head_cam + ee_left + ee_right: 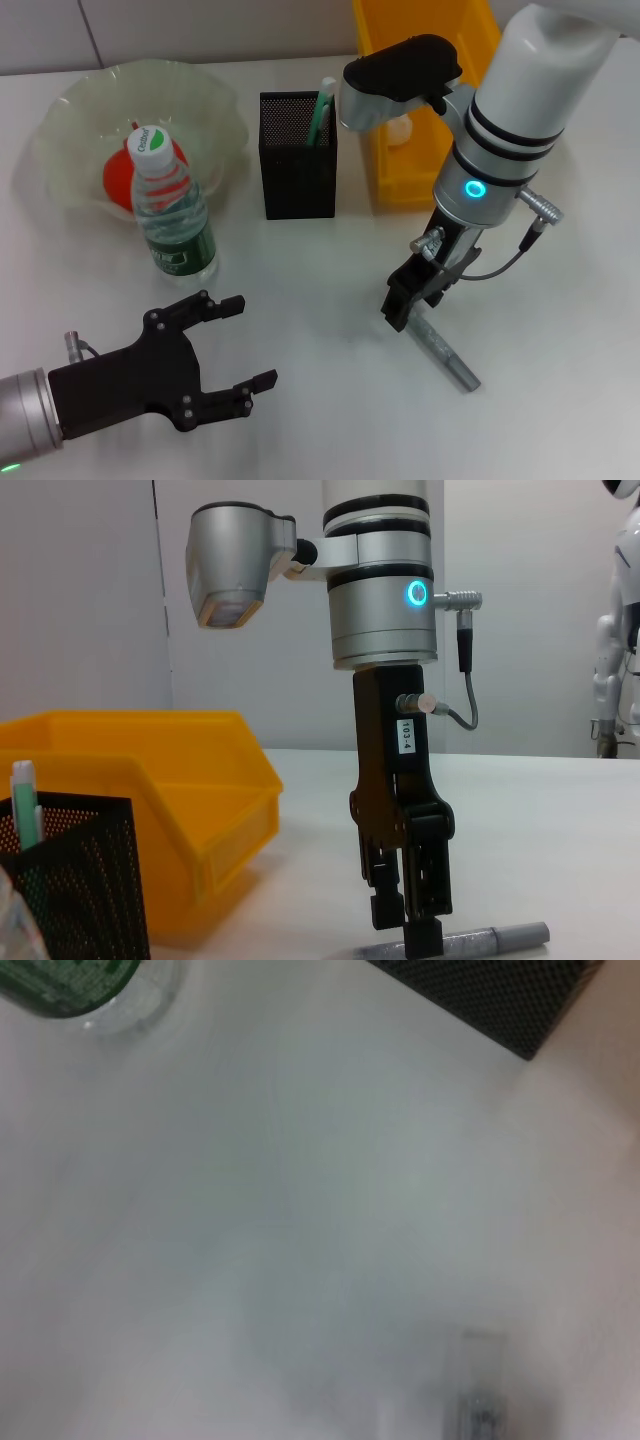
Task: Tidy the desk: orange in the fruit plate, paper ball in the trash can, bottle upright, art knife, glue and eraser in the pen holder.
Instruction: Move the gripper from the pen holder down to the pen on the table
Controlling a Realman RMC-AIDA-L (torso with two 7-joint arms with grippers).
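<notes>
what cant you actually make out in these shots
- Orange: head view, mostly hidden behind the bottle.
- Trash can contents: head view, the right arm covers them.
- Eraser: not seen anywhere.

white desk [300,290], plain grey wall [90,600] behind, second white robot [620,630] far off, even light

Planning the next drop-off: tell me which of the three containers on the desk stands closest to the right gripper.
The trash can, the bright yellow bin, stands just behind the right gripper. The black mesh pen holder is farther, and the pale-green fruit plate farthest.
</notes>
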